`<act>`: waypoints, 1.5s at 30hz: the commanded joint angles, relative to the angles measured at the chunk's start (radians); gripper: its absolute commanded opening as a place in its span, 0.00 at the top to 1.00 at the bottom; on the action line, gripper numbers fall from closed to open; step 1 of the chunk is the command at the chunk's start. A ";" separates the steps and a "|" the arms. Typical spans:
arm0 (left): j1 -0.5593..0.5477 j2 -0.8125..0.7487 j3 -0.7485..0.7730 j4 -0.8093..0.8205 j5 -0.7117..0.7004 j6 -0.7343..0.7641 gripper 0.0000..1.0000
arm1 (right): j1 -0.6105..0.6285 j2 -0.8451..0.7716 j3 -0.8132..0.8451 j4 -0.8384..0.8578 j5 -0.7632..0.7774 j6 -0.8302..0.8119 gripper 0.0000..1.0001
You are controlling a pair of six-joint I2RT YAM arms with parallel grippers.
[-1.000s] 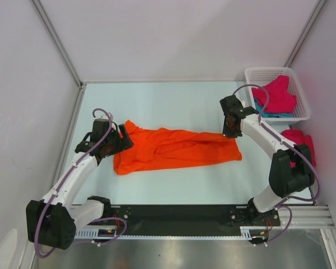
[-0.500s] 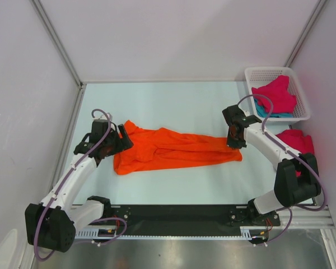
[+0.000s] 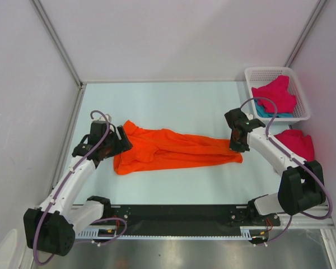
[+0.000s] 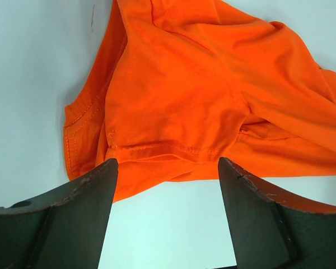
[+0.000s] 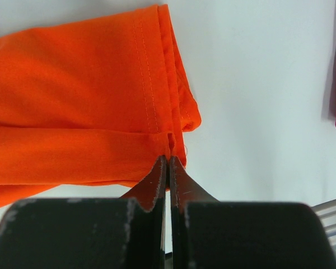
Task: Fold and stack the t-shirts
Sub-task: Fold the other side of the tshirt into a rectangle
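Observation:
The bright orange t-shirt (image 3: 173, 148) lies stretched out sideways across the table's middle. My left gripper (image 3: 123, 139) hovers open at its left end. The left wrist view shows the orange t-shirt's (image 4: 201, 95) hem just beyond the open left gripper (image 4: 168, 165), with bare table between the fingers. My right gripper (image 3: 236, 147) is at the shirt's right end. In the right wrist view the right gripper (image 5: 168, 158) is shut, its tips pinching the hem of the orange t-shirt (image 5: 73, 112). A magenta-red t-shirt (image 3: 297, 143) lies bunched at the right edge.
A white mesh basket (image 3: 269, 70) stands at the back right, holding another magenta-red shirt (image 3: 277, 95) over a teal one (image 3: 266, 112). White walls close in the table on the left, back and right. The black rail (image 3: 179, 216) with the arm bases runs along the near edge.
My right gripper has moved nearer and slightly right, staying shut, and the shirt's right end has shifted with it. The left gripper has barely moved and stays open.

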 commanded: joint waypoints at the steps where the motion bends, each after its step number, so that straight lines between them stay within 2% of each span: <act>1: -0.004 -0.034 0.019 -0.006 -0.005 0.011 0.22 | 0.005 -0.031 -0.005 -0.027 0.025 0.018 1.00; 6: -0.004 -0.054 0.011 -0.014 -0.007 0.008 0.22 | 0.012 -0.032 -0.022 -0.038 0.017 0.022 0.99; 7: -0.004 -0.057 0.010 -0.018 -0.005 0.007 0.22 | 0.012 -0.032 -0.025 -0.041 0.014 0.020 0.85; 10: -0.004 -0.063 0.010 -0.026 -0.010 0.005 0.22 | 0.017 -0.031 -0.030 -0.044 0.005 0.023 0.63; 12: -0.004 -0.068 0.011 -0.029 -0.008 0.007 0.22 | 0.017 -0.031 -0.027 -0.044 0.003 0.026 0.56; 23: -0.004 -0.051 -0.018 -0.026 -0.025 -0.029 0.22 | 0.037 -0.002 0.056 -0.024 -0.020 0.037 0.53; 32: -0.004 0.171 -0.023 0.025 -0.113 -0.055 0.22 | 0.058 0.064 0.122 -0.006 -0.034 0.028 0.53; 40: -0.004 0.299 -0.041 0.098 -0.163 -0.081 0.24 | 0.057 0.066 0.130 -0.006 -0.032 0.005 0.53; 43: -0.003 0.326 -0.038 0.115 -0.166 -0.084 0.27 | 0.055 0.063 0.128 -0.004 -0.027 0.000 0.53; 45: -0.003 0.339 -0.036 0.123 -0.163 -0.085 0.32 | 0.057 0.066 0.127 -0.004 -0.024 -0.005 0.53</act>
